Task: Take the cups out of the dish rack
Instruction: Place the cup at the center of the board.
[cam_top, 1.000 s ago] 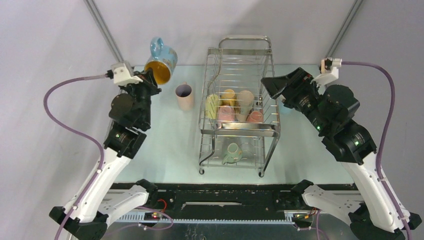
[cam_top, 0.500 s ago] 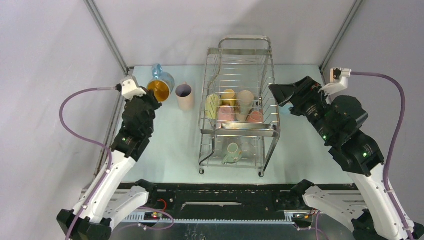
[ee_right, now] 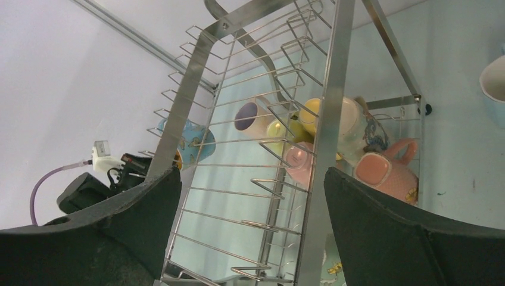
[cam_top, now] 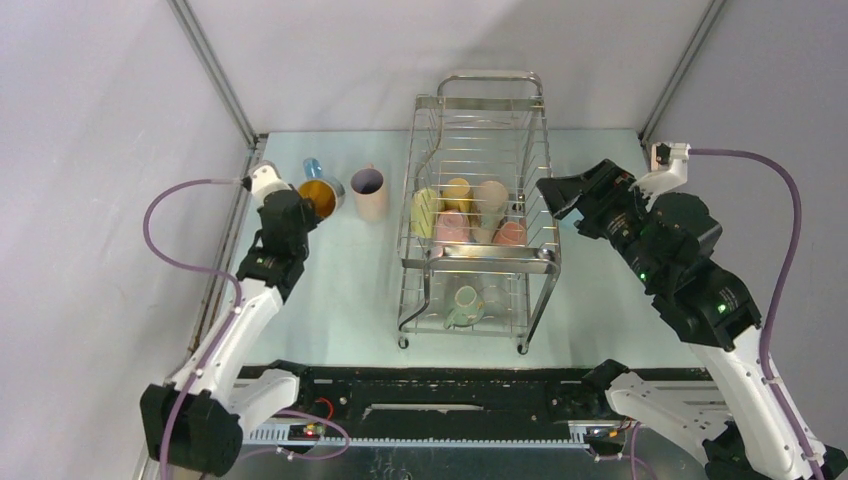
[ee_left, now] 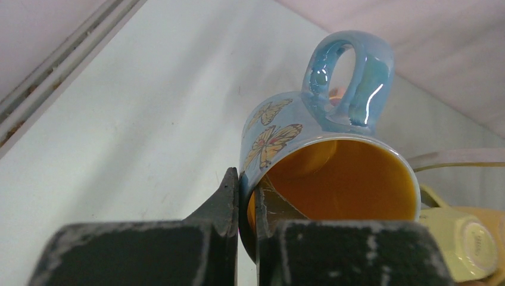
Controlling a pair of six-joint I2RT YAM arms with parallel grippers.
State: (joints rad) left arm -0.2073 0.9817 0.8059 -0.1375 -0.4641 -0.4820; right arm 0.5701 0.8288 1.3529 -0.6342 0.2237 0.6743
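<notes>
Your blue cup (ee_left: 280, 137), the one with butterflies on its side and an orange inside, is out of the dish rack (cam_top: 480, 130). It is at the far left of the table (cam_top: 340, 290). It hangs tilted, with its mouth turned toward the arm and its handle on the far side. You have the left gripper (ee_left: 246, 182) clamped on its rim, one finger outside the wall and one inside. The cup's underside does not touch the table. Just beside it on the right, a cream cup (cam_top: 369, 193) with a purplish inside stands upright on the table, between the blue cup and the rack.

The rack itself stands in the middle of the table, its looped handle at the far end. Toward the near end of its upper tier you can see a yellow-green cup (cam_top: 425, 212), a yellow cup (cam_top: 458, 190), a tall cream cup (cam_top: 490, 200) and two pink cups (cam_top: 452, 228), packed close together. A pale green cup (cam_top: 463, 305) sits in the lower tier.

Your right gripper (ee_right: 251, 179) hovers just right of the rack at upper-tier height. Its jaws are spread wide and hold nothing. In its wrist view, the rack's wires and a corner post show in the gap between the fingers.
</notes>
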